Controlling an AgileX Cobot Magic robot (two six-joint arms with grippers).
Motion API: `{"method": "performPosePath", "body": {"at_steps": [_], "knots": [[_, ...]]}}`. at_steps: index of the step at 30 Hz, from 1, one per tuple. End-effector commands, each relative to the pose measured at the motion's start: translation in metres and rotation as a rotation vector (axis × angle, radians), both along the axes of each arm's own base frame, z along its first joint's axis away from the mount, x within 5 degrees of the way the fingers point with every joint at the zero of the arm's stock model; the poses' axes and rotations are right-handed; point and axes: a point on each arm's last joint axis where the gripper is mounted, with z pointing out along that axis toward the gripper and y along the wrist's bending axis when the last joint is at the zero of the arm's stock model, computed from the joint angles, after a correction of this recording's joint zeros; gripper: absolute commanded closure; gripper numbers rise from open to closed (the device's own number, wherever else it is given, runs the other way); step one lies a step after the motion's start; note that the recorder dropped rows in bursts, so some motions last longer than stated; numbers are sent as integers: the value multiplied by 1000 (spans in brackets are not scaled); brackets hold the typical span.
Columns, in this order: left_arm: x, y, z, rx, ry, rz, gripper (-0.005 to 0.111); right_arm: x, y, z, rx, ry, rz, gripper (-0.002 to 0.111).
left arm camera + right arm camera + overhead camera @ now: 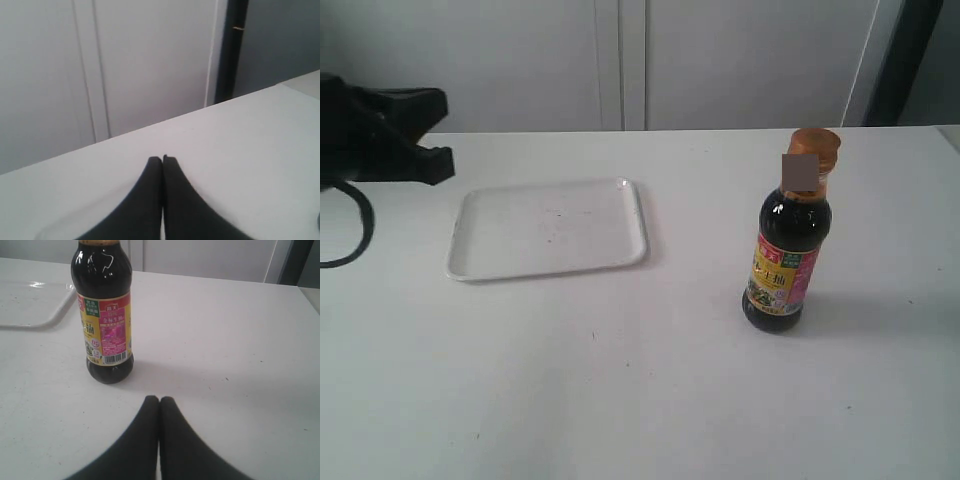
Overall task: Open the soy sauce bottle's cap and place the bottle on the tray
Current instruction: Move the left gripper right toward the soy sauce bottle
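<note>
The soy sauce bottle [786, 250] stands upright on the white table at the right, its copper-orange cap [815, 144] down on the neck. The right wrist view shows the same bottle [103, 315] a short way ahead of my right gripper [159, 399], which is shut and empty; the cap is cut off there. The white tray [549, 228] lies flat and empty left of centre; its corner [35, 305] shows beside the bottle. My left gripper [162, 159] is shut, empty, over bare table. In the exterior view the left arm [380, 135] is a dark mass at the left edge.
A black cable [350, 225] hangs in a loop from the left arm. Pale cabinet doors [620, 60] close off the back of the table. A dark upright post [910, 60] stands at the far right.
</note>
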Motion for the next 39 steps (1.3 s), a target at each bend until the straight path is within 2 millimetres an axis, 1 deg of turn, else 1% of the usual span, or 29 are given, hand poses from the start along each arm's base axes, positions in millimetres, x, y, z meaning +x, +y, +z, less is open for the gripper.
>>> {"method": "performPosePath", "body": {"at_steps": [1,10,18,25,28,31,36,39], "knots": [[4,-21,-4,-36,-52,-108,107,0,0,-1,-1,-9,-3,108],[14,-50,-25,-113,-100,-262,107,0,0,-1,-1,-9,-3,108],[19,-76,-40,-69,-106,-393,107,0,0,-1,-1,-9,-3,108],[20,-90,-47,-69,-153,-541,107,0,0,-1,-1,-9,-3,108],[20,-94,-52,-81,-144,-580,105,0,0,-1,-1,-9,-3,108],[21,-96,-59,-61,-128,-599,91,0,0,-1,-1,-9,-3,108],[23,-99,-69,-39,-104,-617,50,0,0,-1,-1,-9,-3,108],[21,-107,-74,-49,-95,-616,25,0,0,-1,-1,-9,-3,108]]}}
